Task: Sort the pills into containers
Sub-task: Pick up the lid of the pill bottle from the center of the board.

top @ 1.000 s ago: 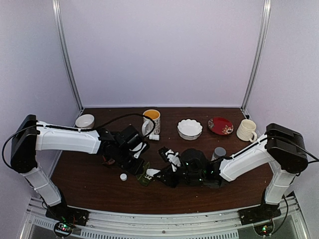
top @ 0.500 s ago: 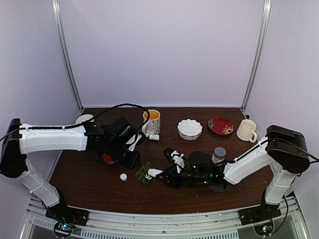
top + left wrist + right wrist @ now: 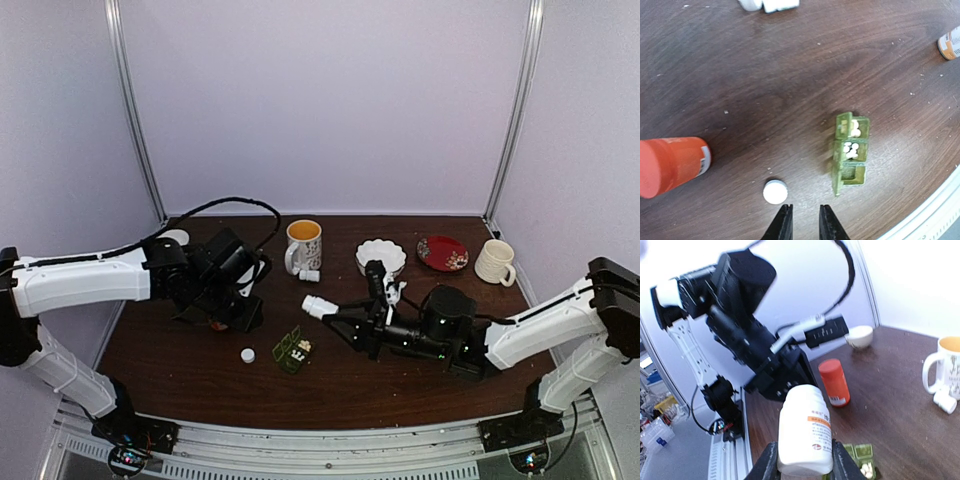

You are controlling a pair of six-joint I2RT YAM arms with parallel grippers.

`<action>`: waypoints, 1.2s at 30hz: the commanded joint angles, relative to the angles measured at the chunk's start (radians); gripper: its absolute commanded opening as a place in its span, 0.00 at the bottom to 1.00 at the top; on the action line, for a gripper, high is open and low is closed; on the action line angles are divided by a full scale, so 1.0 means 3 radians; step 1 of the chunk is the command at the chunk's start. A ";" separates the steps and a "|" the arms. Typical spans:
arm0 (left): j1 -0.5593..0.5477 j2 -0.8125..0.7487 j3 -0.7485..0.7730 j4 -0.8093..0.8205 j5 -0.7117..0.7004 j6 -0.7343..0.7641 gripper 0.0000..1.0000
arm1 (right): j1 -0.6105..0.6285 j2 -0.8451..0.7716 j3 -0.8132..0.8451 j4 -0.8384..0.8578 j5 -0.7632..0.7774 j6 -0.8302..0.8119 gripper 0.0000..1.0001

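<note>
The dark green pill box (image 3: 293, 350) lies open on the table; in the left wrist view (image 3: 850, 152) two compartments hold white pills and one is empty. My right gripper (image 3: 340, 314) is shut on a white pill bottle (image 3: 316, 304) with an orange label (image 3: 804, 430), held in the air up and to the right of the box (image 3: 860, 458). My left gripper (image 3: 240, 318) hovers left of the box, its jaws (image 3: 806, 225) slightly apart and empty, just above a white cap (image 3: 775, 191).
An orange bottle (image 3: 670, 166) stands left of the cap and shows in the right wrist view (image 3: 834, 381). At the back stand a yellow-lined mug (image 3: 303, 243), a small lying white bottle (image 3: 309, 274), a scalloped bowl (image 3: 380, 258), a red plate (image 3: 442, 252), a cream mug (image 3: 494, 261) and a small bowl (image 3: 175, 238).
My right gripper has lifted the white bottle up and away from the pill box and drawn back to the right. My left arm has pulled back to the left.
</note>
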 commanded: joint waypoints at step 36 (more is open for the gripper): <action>0.0068 0.0382 -0.0301 0.0047 -0.0068 -0.0158 0.40 | 0.0035 -0.1637 0.0346 0.0610 -0.0338 -0.1148 0.00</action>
